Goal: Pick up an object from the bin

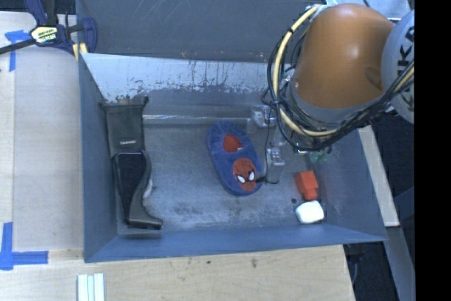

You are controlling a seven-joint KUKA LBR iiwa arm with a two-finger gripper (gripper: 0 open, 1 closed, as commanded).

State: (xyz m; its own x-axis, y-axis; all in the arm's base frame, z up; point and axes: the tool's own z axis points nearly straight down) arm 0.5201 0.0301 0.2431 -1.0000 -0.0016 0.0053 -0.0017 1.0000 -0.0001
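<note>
My jaws hang low just beside the blue slipper (232,158); spread or pinching, I cannot tell. It looks unlifted, so grasping and raising remain.

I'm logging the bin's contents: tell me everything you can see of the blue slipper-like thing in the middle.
The blue slipper looks like soft fabric, lying flat on the bin floor near the middle, slanting from upper left to lower right. It bears a red patch above and a red masked face with white eyes below. The gripper stands at its right edge; contact is unclear.
</note>
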